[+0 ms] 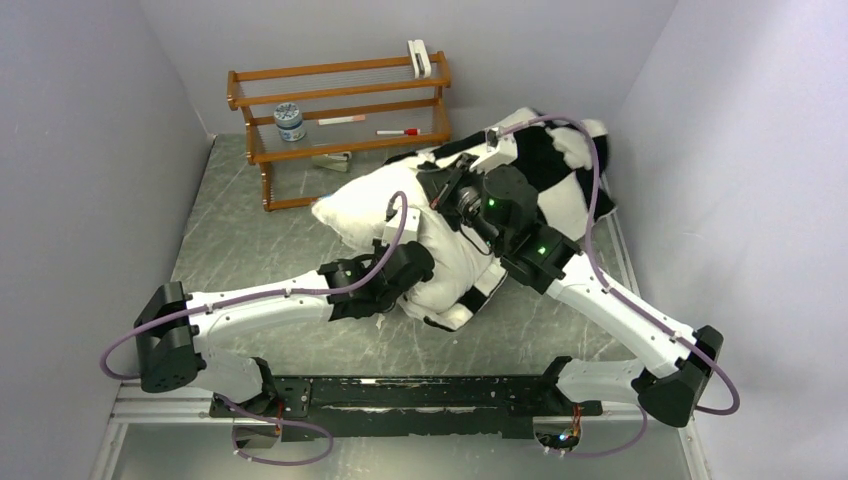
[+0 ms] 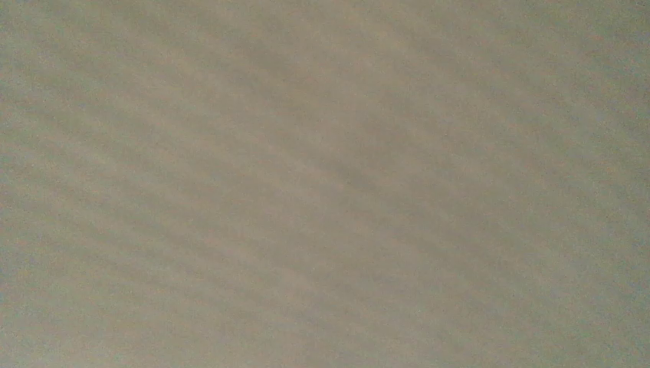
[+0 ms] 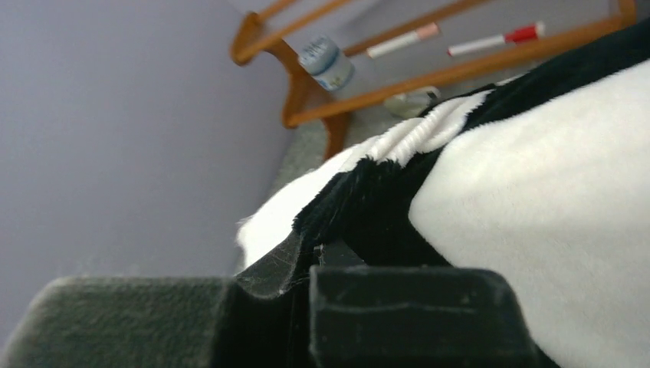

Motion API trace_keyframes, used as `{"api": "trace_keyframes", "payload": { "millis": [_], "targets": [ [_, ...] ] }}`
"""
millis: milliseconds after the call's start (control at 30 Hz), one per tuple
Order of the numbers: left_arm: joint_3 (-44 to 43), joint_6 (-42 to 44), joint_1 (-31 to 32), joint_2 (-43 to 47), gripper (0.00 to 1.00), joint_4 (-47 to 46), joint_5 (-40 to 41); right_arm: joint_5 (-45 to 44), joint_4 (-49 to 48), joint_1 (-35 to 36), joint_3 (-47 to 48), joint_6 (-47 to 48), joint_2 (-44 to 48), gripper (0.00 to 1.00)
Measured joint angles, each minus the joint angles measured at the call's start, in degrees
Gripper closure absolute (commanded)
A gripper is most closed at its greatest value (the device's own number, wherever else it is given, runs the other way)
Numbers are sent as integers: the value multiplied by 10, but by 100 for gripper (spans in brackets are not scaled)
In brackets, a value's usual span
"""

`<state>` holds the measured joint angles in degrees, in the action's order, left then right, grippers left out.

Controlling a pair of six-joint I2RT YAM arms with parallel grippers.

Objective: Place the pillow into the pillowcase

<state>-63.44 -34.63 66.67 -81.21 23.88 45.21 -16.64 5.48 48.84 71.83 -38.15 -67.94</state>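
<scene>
The white pillow (image 1: 365, 205) lies mid-table, its far right end inside the black-and-white checkered pillowcase (image 1: 560, 180). My left gripper (image 1: 410, 275) is sunk into the pillow's bunched near end and closed on that fabric. The left wrist view shows only blurred pale cloth (image 2: 325, 184) against the lens. My right gripper (image 1: 452, 200) sits at the pillowcase mouth, above the pillow. In the right wrist view the right gripper (image 3: 318, 264) is shut on the black plush edge of the pillowcase (image 3: 536, 192).
A wooden rack (image 1: 340, 110) stands at the back left with a small jar (image 1: 289, 122), two markers (image 1: 398, 131) and a white clip (image 1: 419, 57). Grey walls close in on the left, back and right. The rack (image 3: 460, 69) also shows in the right wrist view.
</scene>
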Motion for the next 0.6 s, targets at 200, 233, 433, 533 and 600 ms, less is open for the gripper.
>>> {"api": "trace_keyframes", "payload": {
  "millis": [200,233,433,533,600],
  "targets": [
    [46,-20,0,13,95,7,-49,-14,-5,0,-68,-18,1,100],
    [53,-23,1,14,94,5,-56,-13,-11,2,-80,-19,2,98],
    [107,-38,-26,31,61,-9,-110,-25,-5,15,-109,46,7,71],
    [129,-42,-44,63,49,4,-139,-27,27,23,-104,88,15,64],
    [136,-42,-56,96,44,19,-156,-24,54,26,-104,107,33,59]
  ]
}}
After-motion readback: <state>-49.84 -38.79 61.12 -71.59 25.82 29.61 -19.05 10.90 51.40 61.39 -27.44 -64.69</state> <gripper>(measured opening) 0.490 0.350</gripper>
